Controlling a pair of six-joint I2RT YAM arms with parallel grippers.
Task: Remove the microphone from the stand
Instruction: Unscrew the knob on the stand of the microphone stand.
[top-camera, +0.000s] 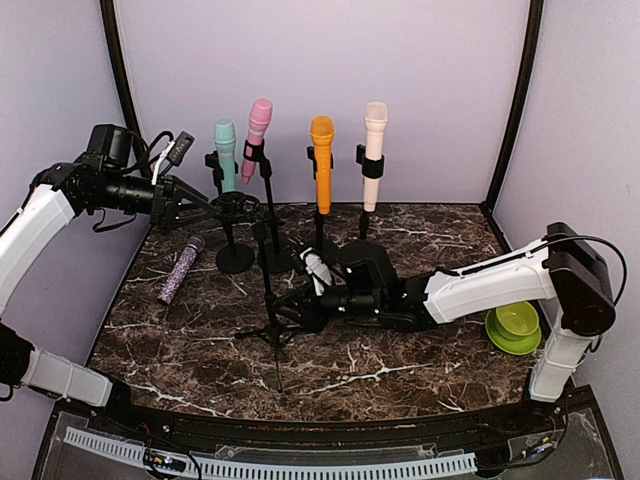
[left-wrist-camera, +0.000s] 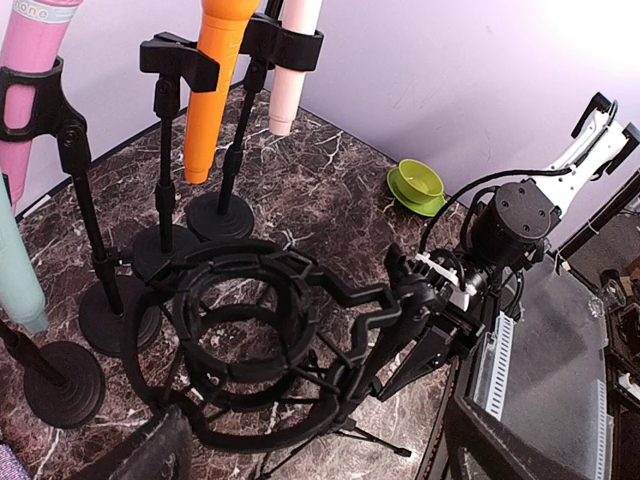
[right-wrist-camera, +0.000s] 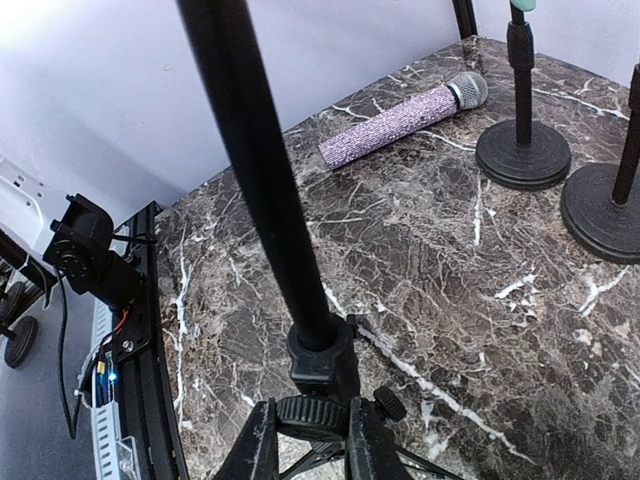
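Note:
The black tripod stand (top-camera: 268, 290) stands mid-table, and its pole fills the right wrist view (right-wrist-camera: 260, 170). Its round shock mount (top-camera: 236, 207) at the top is empty, seen close up in the left wrist view (left-wrist-camera: 245, 340). A purple glitter microphone (top-camera: 181, 268) lies flat on the marble to the left of the stand, and also shows in the right wrist view (right-wrist-camera: 400, 120). My right gripper (top-camera: 305, 308) is shut low on the stand, its fingers either side of the knurled collar (right-wrist-camera: 312, 415). My left gripper (top-camera: 200, 205) is beside the mount, open and empty.
Four microphones stand clipped upright at the back: teal (top-camera: 225, 155), pink (top-camera: 258, 125), orange (top-camera: 322, 160) and cream (top-camera: 374, 150), on round bases. A green bowl on a saucer (top-camera: 513, 325) sits at the right edge. Purple walls enclose the table.

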